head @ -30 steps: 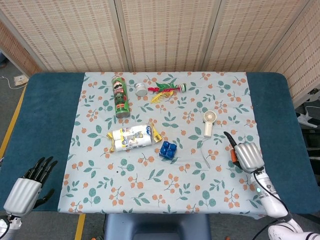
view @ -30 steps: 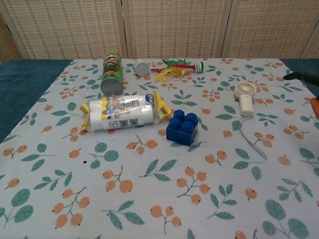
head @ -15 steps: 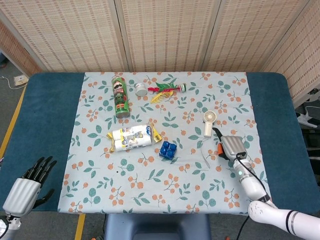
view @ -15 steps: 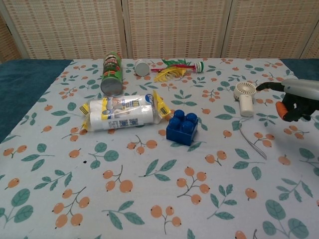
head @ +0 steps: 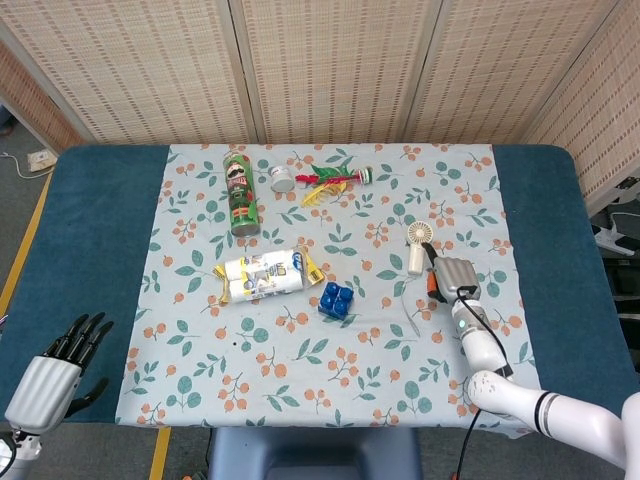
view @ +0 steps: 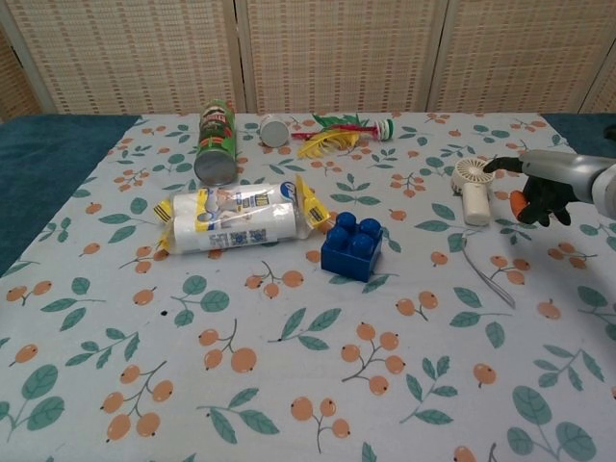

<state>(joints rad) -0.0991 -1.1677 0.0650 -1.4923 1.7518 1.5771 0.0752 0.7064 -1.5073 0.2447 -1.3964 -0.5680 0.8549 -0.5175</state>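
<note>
The right hand (head: 452,275) hangs low over the flowered tablecloth (head: 200,340), just beside the small white handheld fan (head: 417,247). One dark fingertip (view: 490,165) stretches toward the round head of the fan, touching it or nearly so; I cannot tell which. The other fingers are curled inward around something orange (view: 518,203), though from here I cannot make out what it is. The fan lies flat on the right half of the cloth, head pointing toward the screens, with a thin grey cord (head: 408,312) on the cloth near its handle. The left hand (head: 50,378) sits well apart at the near left corner, over the blue table edge (head: 90,260), fingers spread and holding nothing. Toward the middle lie a blue toy brick (head: 336,299), a wrapped white packet (head: 262,274) and a green chip can (head: 239,192) on its side.
</note>
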